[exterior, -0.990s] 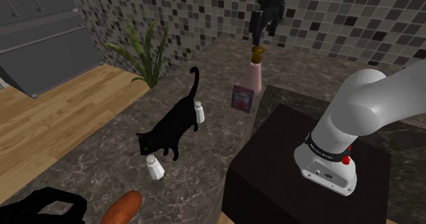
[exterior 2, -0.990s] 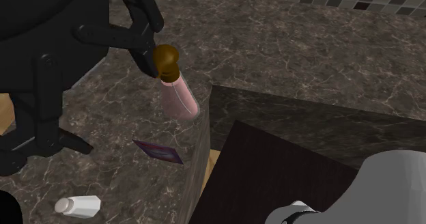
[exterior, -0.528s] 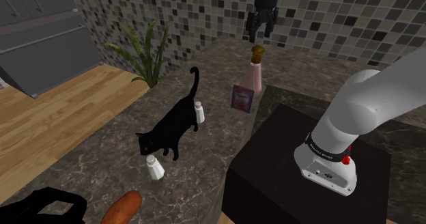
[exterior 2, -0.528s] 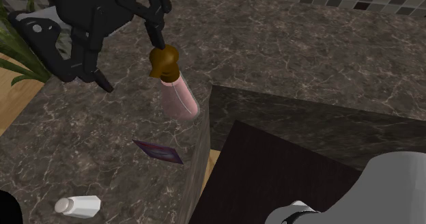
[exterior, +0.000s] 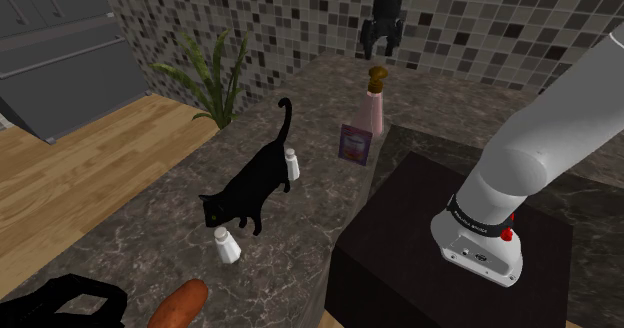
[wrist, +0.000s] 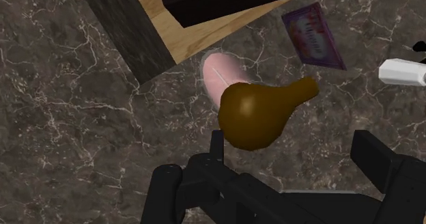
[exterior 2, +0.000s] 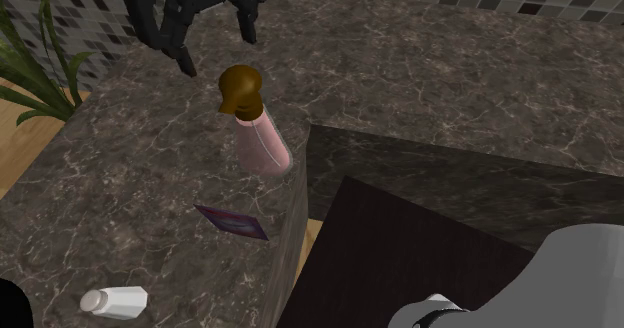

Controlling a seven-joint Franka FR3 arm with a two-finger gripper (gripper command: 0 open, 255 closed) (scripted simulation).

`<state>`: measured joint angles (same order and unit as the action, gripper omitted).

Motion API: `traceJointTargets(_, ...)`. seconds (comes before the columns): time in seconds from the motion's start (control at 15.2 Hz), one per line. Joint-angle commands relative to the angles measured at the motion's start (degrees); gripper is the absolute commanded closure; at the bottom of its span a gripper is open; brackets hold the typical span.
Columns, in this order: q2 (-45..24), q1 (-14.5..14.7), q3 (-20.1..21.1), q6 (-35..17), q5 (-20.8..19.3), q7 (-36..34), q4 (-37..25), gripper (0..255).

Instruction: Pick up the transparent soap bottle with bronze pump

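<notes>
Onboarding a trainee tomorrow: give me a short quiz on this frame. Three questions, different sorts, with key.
1. True or false: the gripper is shut on the soap bottle.
2. Which lies on the counter beside the bottle? A) purple card B) spoon C) mug
3. What colour is the bottle's pump?
Key: 1 false, the fingers are open and it hovers above the pump; 2 A; 3 brown.

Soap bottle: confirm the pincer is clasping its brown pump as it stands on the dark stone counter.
Not right. The pincer hangs open above the brown pump, not touching it, as the shoulder view shows. The soap bottle does stand on the dark stone counter.
</notes>
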<state>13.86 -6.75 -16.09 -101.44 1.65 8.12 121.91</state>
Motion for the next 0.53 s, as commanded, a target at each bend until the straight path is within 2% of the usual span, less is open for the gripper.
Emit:
traceJointTargets(0.0,-2.18,-0.5,-1.19,-0.6,0.88,1.32,-0.75,0)
traceJointTargets(0.46,-3.57,-0.54,-1.45,-6.42,1.27,2.11,3.77,0)
